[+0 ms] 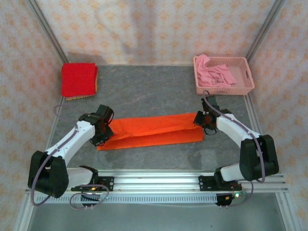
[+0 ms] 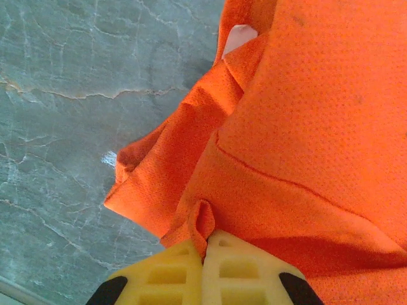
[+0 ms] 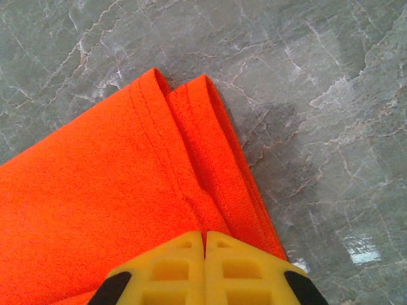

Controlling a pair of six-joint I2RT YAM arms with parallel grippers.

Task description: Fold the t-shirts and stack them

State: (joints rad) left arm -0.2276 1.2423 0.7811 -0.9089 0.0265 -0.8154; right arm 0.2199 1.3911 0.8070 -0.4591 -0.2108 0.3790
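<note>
Red t-shirt (image 1: 79, 79): folded, back-L. Orange t-shirt (image 1: 151, 131): long strip; I'm pinching both ends w/ left gripper (image 2: 205, 257) & right gripper (image 3: 205, 246) clamped on cloth. Cross-fold + stacking pending.

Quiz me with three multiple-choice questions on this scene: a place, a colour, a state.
1. On the table, the red t-shirt lies at the: A far left corner; B near right corner; C centre.
2. The basket is: A blue; B pink; C green.
3. The left end effector and right end effector are: A both open; B both shut on the orange t-shirt; C lifting the basket.
Answers: A, it sits folded far left; B, pink lattice walls; B, closed jaws pinch cloth at each end.
</note>
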